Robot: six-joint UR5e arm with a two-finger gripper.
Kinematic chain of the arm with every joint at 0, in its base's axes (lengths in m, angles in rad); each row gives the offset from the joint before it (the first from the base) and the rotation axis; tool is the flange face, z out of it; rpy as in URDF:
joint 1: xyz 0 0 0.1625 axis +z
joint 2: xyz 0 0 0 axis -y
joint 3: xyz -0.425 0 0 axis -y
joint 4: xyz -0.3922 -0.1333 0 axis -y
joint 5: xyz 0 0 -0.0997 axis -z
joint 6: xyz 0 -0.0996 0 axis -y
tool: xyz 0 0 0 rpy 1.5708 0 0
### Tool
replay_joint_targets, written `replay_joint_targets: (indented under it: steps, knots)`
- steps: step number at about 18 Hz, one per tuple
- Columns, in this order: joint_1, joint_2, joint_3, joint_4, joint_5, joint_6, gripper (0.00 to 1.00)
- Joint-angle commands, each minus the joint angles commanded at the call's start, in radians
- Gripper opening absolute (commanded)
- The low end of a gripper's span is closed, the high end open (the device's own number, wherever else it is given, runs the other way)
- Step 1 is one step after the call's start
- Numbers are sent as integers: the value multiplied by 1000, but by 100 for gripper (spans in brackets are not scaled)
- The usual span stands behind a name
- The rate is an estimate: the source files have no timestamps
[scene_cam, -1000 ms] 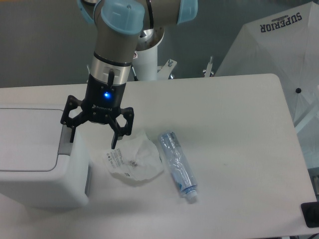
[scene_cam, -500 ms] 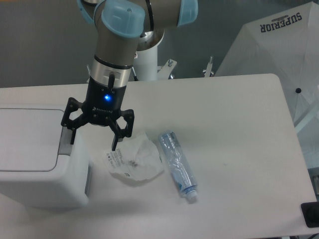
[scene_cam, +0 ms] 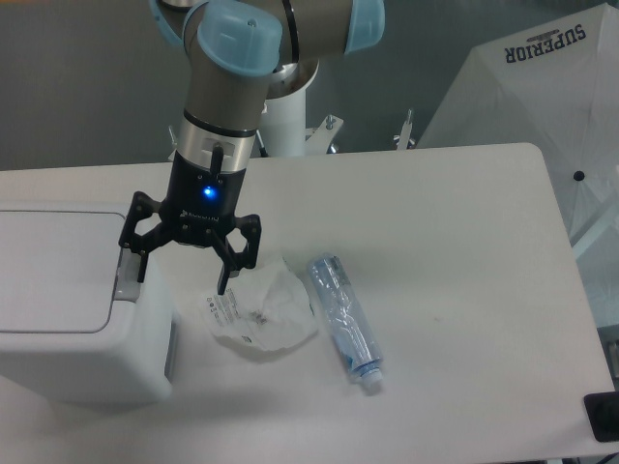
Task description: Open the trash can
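Large white boxy plastic trash can [scene_cam: 68, 309] with rounded corners stands at the 9 o'clock edge of the white surface [scene_cam: 455, 251], partly cut off by the left border of the view. Its flat white lid [scene_cam: 48, 271] lies down and closed; the contents cannot be seen. A grey rectangular push tab [scene_cam: 125, 277] sits at the lid's 3 o'clock edge.

Clear crushed plastic bottle with a blue label [scene_cam: 345, 320] lies on its side near the centre of the surface, cap end pointing toward 5 o'clock. No liquid can be made out inside it. A crumpled white paper wrapper [scene_cam: 259, 307] lies just beside the bottle at its 9 o'clock, between bottle and trash can.

The black two-finger claw [scene_cam: 183, 272] hangs from the grey and light-blue arm, a blue light lit on its body. Its fingers are spread wide. The left fingertip is over the grey tab; whether it touches the tab cannot be told. The right fingertip is above the upper left corner of the wrapper.

A white fabric cover printed "SUPERIOR" [scene_cam: 542, 97] stands beyond the surface at 2 o'clock.

Against the frame one second earlier: the claw has shifted very slightly downward over the tab, fingers equally spread. Lid, bottle and wrapper are unmoved.
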Motion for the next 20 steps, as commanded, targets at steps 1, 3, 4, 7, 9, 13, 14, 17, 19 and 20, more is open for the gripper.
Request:
replay_joint_targets:
  steps: [1, 3, 4, 7, 9, 13, 14, 17, 19, 20]
  knots:
    - [0, 0, 0, -2, 0, 0, 100]
    - [0, 0, 0, -2, 0, 0, 100]
    - [0, 0, 0, -2, 0, 0, 100]
    - [2, 12, 34, 2, 0, 3, 100]
    - [5, 9, 75, 3, 1, 5, 100]
    - [67, 14, 126, 8, 29, 37, 100]
    - [78, 15, 129, 8, 64, 40, 100]
    - [89, 14, 127, 8, 257, 84, 100]
    - [90, 11, 123, -9, 342, 174, 100]
    - [91, 9, 121, -11, 360, 201, 100]
